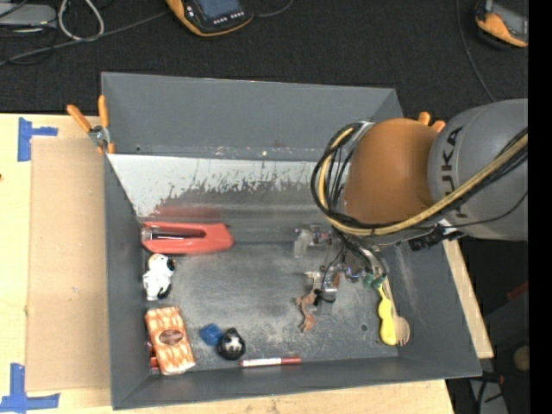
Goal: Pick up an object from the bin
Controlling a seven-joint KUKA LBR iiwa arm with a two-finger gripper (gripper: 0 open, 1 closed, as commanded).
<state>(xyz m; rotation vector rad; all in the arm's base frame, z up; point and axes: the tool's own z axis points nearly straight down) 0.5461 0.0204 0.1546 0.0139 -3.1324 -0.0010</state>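
Observation:
My gripper (327, 285) reaches down under the arm's orange cover, low over the bin floor right of the middle. A small brown crooked thing (306, 307) lies on the floor just below and left of its tip; I cannot tell whether they touch. A yellow spoon-shaped thing (388, 316) lies to the gripper's right, its round end toward the front wall.
A red stapler (187, 237) lies at the left, with a white-and-black toy (158, 276) below it. Along the front are an orange patterned packet (169, 340), a small blue piece (210, 334), a black ball (230, 345) and a red-and-white pen (271, 362).

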